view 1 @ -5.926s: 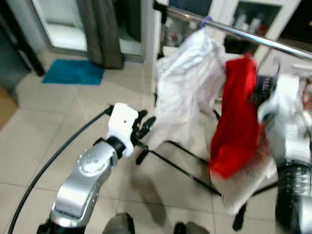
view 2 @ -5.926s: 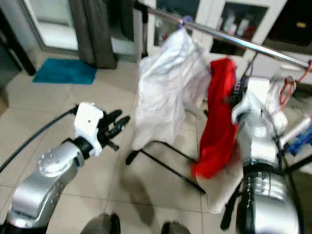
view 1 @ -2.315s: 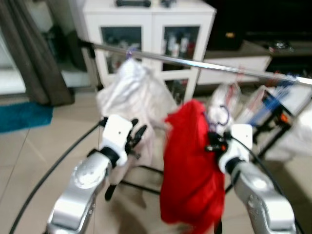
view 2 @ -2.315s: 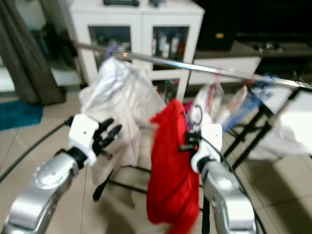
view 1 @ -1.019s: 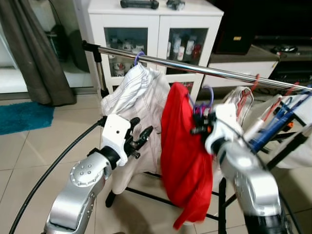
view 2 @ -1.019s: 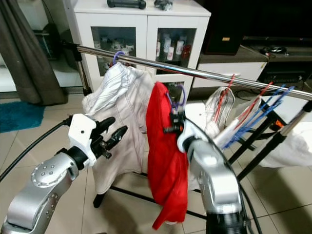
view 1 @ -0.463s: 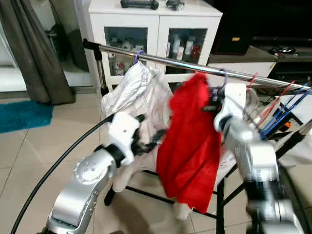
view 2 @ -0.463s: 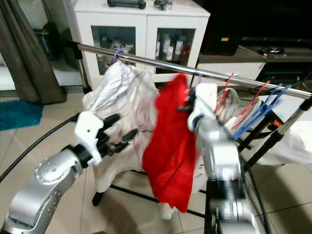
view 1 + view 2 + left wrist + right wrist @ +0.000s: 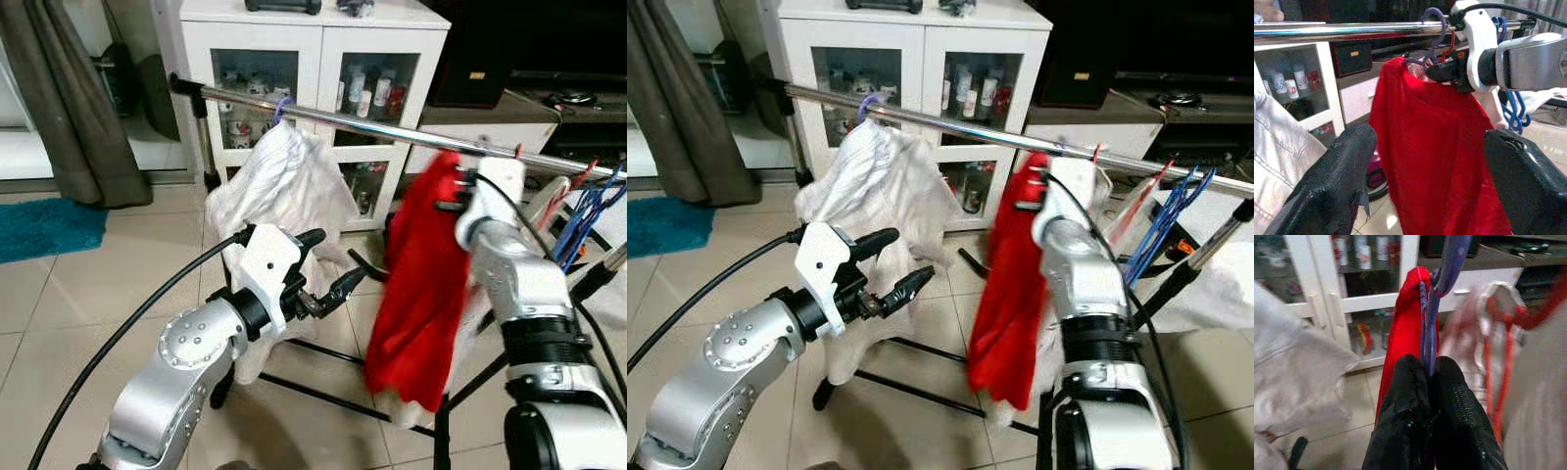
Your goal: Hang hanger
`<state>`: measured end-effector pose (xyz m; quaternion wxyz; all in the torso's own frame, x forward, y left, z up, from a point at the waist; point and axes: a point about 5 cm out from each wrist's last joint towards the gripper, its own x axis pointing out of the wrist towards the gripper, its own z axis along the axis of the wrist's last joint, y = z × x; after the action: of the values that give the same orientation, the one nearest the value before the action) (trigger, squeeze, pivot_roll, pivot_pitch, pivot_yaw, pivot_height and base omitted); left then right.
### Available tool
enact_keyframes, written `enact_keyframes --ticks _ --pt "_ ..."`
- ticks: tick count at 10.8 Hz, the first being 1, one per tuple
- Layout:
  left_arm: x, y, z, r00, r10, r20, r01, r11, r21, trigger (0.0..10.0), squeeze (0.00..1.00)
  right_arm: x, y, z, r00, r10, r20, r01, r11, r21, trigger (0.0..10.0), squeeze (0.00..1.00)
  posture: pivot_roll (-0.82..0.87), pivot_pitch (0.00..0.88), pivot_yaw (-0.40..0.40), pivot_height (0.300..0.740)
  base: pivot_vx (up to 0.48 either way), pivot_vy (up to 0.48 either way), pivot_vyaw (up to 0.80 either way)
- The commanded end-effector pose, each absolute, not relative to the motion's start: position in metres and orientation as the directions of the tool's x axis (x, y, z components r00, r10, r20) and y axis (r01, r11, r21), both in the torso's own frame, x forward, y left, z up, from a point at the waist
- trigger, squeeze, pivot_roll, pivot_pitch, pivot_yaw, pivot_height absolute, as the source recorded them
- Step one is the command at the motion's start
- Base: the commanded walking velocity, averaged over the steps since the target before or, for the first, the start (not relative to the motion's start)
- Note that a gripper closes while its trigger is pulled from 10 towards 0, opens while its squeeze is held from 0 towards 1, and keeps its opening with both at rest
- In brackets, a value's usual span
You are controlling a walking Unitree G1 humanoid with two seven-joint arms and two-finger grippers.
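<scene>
Hanger (image 9: 1431, 318) with the red shirt (image 9: 421, 294) is being pinched in the right gripper's (image 9: 1429, 377) closed fingers, its hook sitting right at the rail (image 9: 392, 130). Left gripper (image 9: 323, 269) is hovering open near the white shirt (image 9: 284, 186); I'm guessing the next move is seating the hook and letting go.

Right gripper (image 9: 1429, 374) raised, fingers clamped; left gripper (image 9: 331, 264) spread.

Red garment (image 9: 1011, 294) beside right gripper (image 9: 1031, 194)

White glass-fronted cabinet (image 9: 323, 69) holding bottles, grey curtain (image 9: 69, 108) beside a teal mat (image 9: 44, 227) on tiled floor, white shirt (image 9: 284, 186) hanging.
</scene>
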<state>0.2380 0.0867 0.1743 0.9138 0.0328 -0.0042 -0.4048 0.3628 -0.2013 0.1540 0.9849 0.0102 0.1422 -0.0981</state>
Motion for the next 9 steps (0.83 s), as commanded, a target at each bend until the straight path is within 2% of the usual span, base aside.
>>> enact_keyframes --ticks 1,3,4,6,9 --pt "0.236 0.085 0.177 0.663 -0.748 -0.017 0.748 0.661 0.069 10.0 0.0 0.364 -0.21 0.153 0.93 -0.223 -0.293 0.235 0.972 0.006 10.0 0.0 0.05 0.0 -0.084 0.74 0.0 0.0 0.0" --pt "0.238 0.087 0.177 0.664 -0.748 -0.026 0.747 0.661 0.074 10.0 0.0 0.368 -0.21 0.158 0.944 -0.2 -0.264 0.218 0.975 0.041 10.0 0.0 0.05 0.001 -0.074 0.74 0.0 0.0 0.0" --pt "0.238 0.087 0.177 0.66 -0.751 -0.035 0.75 0.656 0.078 10.0 0.0 0.368 -0.209 0.154 0.938 -0.194 -0.289 0.214 0.976 0.041 10.0 0.0 0.05 0.002 -0.075 0.74 0.0 0.0 0.0" --pt "0.238 0.087 0.176 0.657 -0.752 -0.049 0.753 0.652 0.083 10.0 0.0 0.366 -0.199 0.133 0.891 -0.083 -0.446 0.109 0.994 0.031 10.0 0.0 0.05 0.0 -0.083 0.74 0.0 0.0 0.0" --pt "0.237 0.088 0.174 0.664 -0.745 -0.063 0.747 0.658 0.093 10.0 0.0 0.366 -0.197 0.129 0.882 -0.056 -0.469 0.084 0.996 0.04 10.0 0.0 0.05 0.003 -0.104 0.74 0.0 0.0 0.0"
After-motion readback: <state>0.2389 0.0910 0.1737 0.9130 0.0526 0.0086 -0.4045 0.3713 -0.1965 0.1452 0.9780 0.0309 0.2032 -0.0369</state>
